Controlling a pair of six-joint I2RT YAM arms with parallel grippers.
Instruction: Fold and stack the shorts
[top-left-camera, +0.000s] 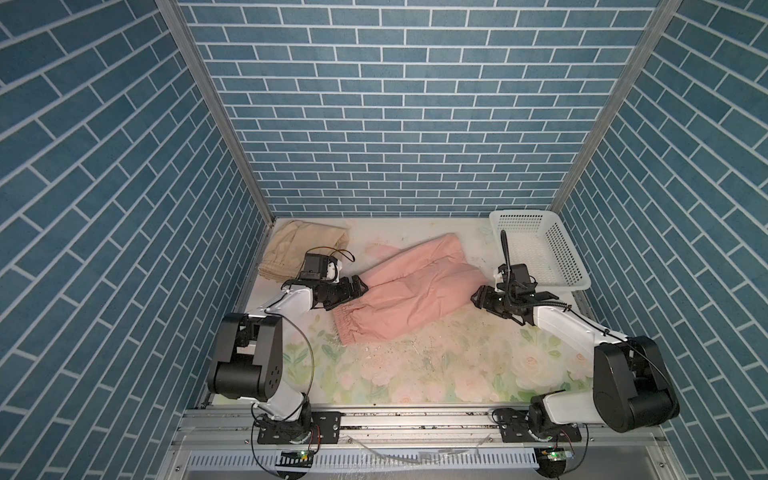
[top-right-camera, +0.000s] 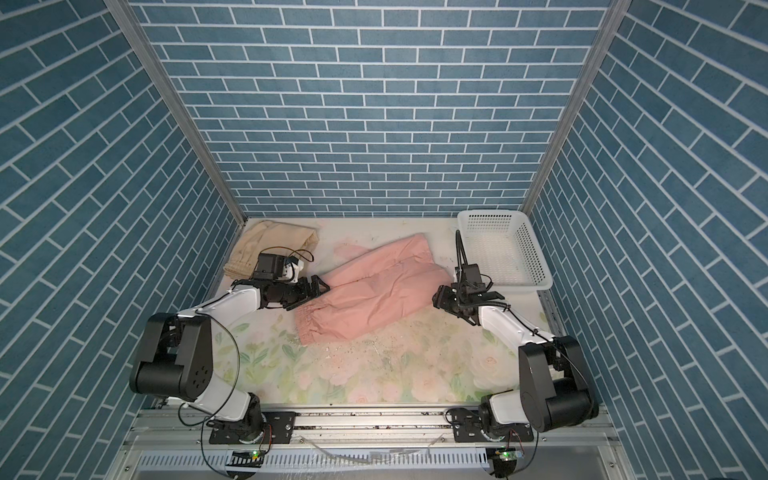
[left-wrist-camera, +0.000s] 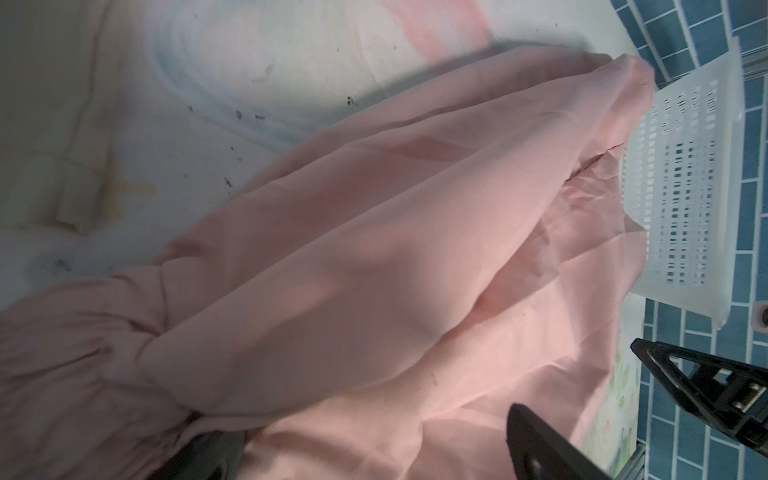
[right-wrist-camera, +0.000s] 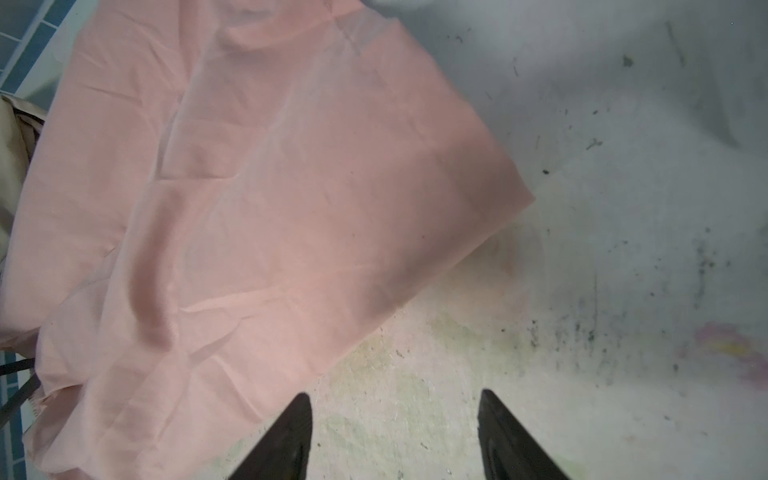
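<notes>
Standing by the rig, I took the white perforated basket (top-left-camera: 517, 213) in the back corner as my mark. The pink shorts (top-left-camera: 411, 291) lay flat but creased on the flowered table (top-left-camera: 436, 374) just beside the basket. Both leg openings pointed toward it, one leg partly over the other. The gathered waistband sat at the end farthest from it.

The beige shorts (top-left-camera: 291, 249) lay folded well apart from the basket, in the opposite back corner, with the pink pair between them and it.

The right gripper (top-left-camera: 478, 297) sat near the basket's front corner, just off the pink hem that faced it. Its jaws were parted and held nothing. In the right wrist view only bare, scuffed tabletop showed between the two fingers (right-wrist-camera: 291, 436), the cloth's edge just to one side.

The left gripper (top-left-camera: 359, 286) was at the waistband end, the far side of the pink shorts from the basket. Its jaws were spread wide over the cloth, grasping nothing. I could not tell whether a fingertip touched the fabric.
</notes>
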